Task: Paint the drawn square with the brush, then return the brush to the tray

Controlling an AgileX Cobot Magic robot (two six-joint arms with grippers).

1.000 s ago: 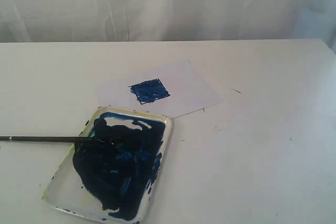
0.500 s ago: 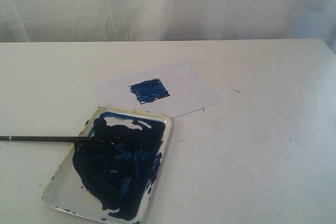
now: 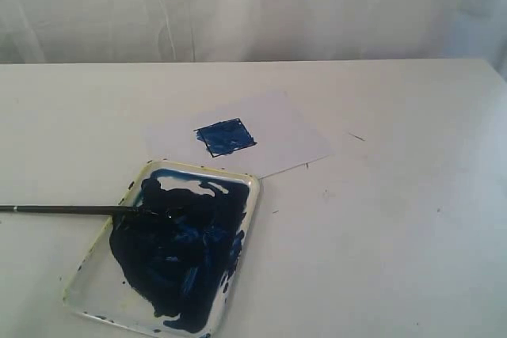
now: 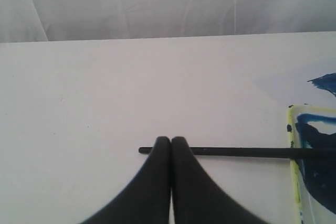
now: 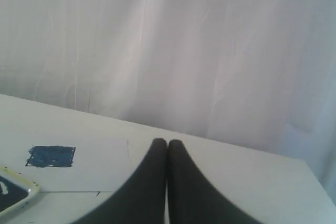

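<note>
1. Plainly, we find the long, thin, black-handled paintbrush [image 3: 71, 210] lying level on the left of the exterior view. Its handle runs off that view's left edge, and its bristle end is sunk in a pool of dark blue paint [image 3: 178, 263].
2. That paint covers most of the shallow rectangular white tray with rounded corners and a yellowish rim [image 3: 253, 187]. The tray sits on the white table [image 3: 396, 235] at the near left, and the brush crosses its left rim.
3. We see the left gripper [image 4: 171, 139] with its two black fingers pressed flat together, closed on nothing, with the brush handle lying beyond them. A short stub of handle shows on one side of the fingertips, and the long part runs from the other side to the tray.
4. Behind the tray lies a white rectangular paper sheet [image 3: 293, 136]. The tray's far rim comes right up to the sheet's near edge, but we cannot tell whether it overlaps.
5. On that sheet, the small black-outlined drawn square [image 3: 226, 137] is filled with rough blue strokes that reach its outline. It lies apart from the tray.
6. We see the right gripper [image 5: 167, 141] closed too, its black fingers together and nothing between them. Beyond it are the table's far edge and a white curtain [image 5: 210, 51].
</note>
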